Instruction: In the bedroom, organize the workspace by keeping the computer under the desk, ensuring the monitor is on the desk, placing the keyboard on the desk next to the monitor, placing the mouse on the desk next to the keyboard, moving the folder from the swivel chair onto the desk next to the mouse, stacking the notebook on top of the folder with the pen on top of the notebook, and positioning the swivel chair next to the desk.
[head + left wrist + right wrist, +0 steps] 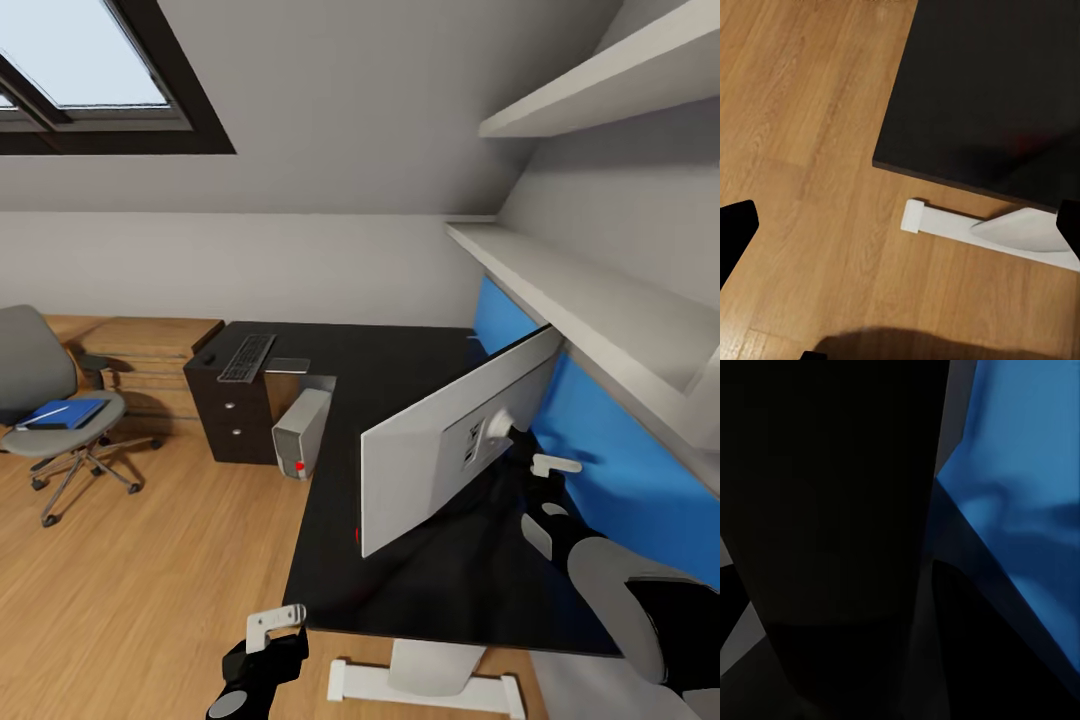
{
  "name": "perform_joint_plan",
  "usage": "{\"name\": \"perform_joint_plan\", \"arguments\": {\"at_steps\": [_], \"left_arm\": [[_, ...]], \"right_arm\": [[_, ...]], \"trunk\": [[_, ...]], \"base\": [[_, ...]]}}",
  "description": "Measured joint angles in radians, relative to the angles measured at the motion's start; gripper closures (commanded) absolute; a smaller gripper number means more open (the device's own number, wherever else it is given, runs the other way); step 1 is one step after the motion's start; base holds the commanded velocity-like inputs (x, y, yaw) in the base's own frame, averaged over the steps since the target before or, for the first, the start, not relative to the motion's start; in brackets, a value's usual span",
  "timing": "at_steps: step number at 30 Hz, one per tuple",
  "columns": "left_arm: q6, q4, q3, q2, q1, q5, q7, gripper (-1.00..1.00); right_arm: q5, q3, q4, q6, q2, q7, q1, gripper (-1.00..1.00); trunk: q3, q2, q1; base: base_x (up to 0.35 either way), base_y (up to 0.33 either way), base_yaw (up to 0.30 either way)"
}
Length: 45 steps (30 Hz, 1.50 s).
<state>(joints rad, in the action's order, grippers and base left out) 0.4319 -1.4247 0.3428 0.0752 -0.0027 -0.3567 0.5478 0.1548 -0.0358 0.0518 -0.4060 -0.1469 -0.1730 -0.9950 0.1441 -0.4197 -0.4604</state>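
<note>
Risking toppling the tilted monitor (455,450) off its grip behind the screen; right end effector (545,470) at its back, closure impossible to tell; left end effector (275,625) hanging spread over wood floor (150,570). Held up over glossy black tabletop (400,360), attic room, skylight (80,60) overhead

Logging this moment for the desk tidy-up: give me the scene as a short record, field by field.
monitor: held above the desk, seen from its pale back, tilted
right gripper: behind the monitor, state unclear
left gripper: over the floor at the desk's near edge
keyboard: on the far end of the desk
computer: on the floor beside the drawer block
folder: on the swivel chair seat
chair position: apart from the desk
</note>
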Motion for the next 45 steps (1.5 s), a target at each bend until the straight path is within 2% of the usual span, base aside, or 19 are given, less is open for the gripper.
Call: {"name": "perform_joint_plan", "arguments": {"at_steps": [16,20,36,45], "left_arm": [[0.000,0.000,0.002,0.000,0.000,0.000,0.000,-1.00],[0.000,0.000,0.003,0.000,0.000,0.000,0.000,-1.00],[-0.001,0.000,0.003,0.000,0.000,0.000,-0.001,-1.00],[0.000,0.001,0.003,0.000,0.000,0.000,0.000,-1.00]], "right_arm": [[-0.001,0.003,0.000,0.000,0.000,-0.011,0.000,1.00],[0.025,-0.006,-0.002,-0.006,-0.001,-0.019,0.001,1.00],[0.015,-0.001,-0.001,-0.004,0.000,-0.018,0.000,1.00],[0.014,-0.001,-0.001,-0.004,0.000,-0.018,0.000,1.00]], "trunk": [[0.000,0.000,0.000],[0.000,0.001,0.000],[0.000,0.000,0.000],[0.000,0.000,0.000]], "base": [[0.079,0.018,0.000],[0.274,0.112,0.000],[0.212,0.013,0.000],[0.045,0.000,0.000]]}}
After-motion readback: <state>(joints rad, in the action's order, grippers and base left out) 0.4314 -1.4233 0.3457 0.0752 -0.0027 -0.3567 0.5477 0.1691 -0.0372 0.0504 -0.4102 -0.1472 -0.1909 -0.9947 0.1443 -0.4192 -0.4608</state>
